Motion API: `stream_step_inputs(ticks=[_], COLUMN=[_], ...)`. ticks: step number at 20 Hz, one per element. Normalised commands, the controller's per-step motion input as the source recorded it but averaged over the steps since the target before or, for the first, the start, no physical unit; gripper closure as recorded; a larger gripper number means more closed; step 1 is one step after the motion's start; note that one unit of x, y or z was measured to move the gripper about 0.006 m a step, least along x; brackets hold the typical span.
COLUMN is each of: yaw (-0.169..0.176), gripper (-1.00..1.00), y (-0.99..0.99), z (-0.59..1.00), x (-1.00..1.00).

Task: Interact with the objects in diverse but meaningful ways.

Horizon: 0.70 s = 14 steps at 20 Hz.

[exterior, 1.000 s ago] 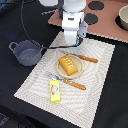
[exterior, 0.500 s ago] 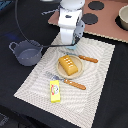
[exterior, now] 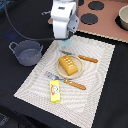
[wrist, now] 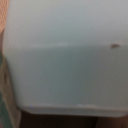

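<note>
The white robot arm's hand [exterior: 66,48] hangs low over the far edge of a pale striped cloth placemat [exterior: 100,80] spread on the black worktop [exterior: 20,20]. A bit of pale blue shows right under the hand at the mat's edge, and the wrist view is filled almost wholly by a pale blue carton [wrist: 65,55] with a faint seam across it. The fingers themselves are hidden, but the hand is gripping the carton.

Near the middle of the mat a round tan plate [exterior: 58,71] carries an orange-yellow bread loaf [exterior: 69,65] with small pale dots on top. A wooden-handled knife [exterior: 85,58] lies just beyond the plate toward the exterior view's right, and a wooden-handled fork [exterior: 67,82] lies on the near side of the plate. A yellow butter block [exterior: 55,91] rests on the mat close to its near edge, right by the fork's head. A grey two-handled pot [exterior: 26,52] stands on the worktop off the mat on the exterior view's left. A pinkish toy stove board [exterior: 107,22] with dark round burners lies at the far side.
</note>
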Motion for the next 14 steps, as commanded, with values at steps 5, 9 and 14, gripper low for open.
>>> stream_step_inputs(ticks=[5, 9, 14], yaw=[0.0, 0.0, 0.0], gripper=[1.0, 1.0, 1.0], y=[0.12, 0.13, -0.09], z=[0.36, 0.19, -0.18], x=[-0.68, -0.69, -0.56])
